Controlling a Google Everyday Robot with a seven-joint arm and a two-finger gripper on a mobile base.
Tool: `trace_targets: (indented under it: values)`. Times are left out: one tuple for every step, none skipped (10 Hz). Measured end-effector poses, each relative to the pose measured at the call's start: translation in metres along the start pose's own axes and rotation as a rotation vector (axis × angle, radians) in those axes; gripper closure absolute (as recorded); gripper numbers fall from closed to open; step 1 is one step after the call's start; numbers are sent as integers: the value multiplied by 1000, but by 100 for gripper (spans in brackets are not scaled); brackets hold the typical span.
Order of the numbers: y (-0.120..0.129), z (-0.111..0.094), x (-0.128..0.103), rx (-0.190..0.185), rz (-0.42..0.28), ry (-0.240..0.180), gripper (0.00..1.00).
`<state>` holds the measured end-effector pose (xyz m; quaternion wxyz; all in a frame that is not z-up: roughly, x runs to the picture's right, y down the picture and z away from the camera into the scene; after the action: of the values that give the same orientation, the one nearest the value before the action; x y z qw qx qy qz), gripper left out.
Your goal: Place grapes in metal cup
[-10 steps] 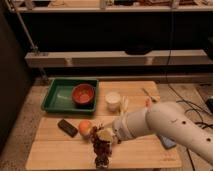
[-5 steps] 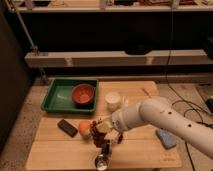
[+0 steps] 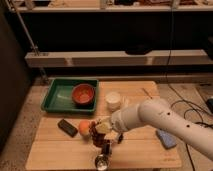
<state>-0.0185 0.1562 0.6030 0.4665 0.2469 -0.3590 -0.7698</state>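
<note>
Over the wooden table (image 3: 60,150), the gripper (image 3: 102,137) is clamping tight on the grapes (image 3: 101,141) and holding them hanging just above the metal cup (image 3: 102,162) at the front edge, beside the orange-yellow fruit (image 3: 84,128), the white cup (image 3: 113,101) standing behind.
</note>
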Motion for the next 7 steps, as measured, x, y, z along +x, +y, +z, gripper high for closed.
trace_targets:
  values:
    - [-18,-12,-1,1,-4,-1,100]
    - [-42,-28,-1,3,-7,-2,100]
    - [-61,-42,-3,4,-9,-4,100]
    - [-79,-55,-5,4,-9,-7,100]
    - [-87,-61,-7,5,-5,-8,100]
    - [-93,-67,-10,6,4,-10,100]
    - [-92,-67,-12,5,11,-11,100]
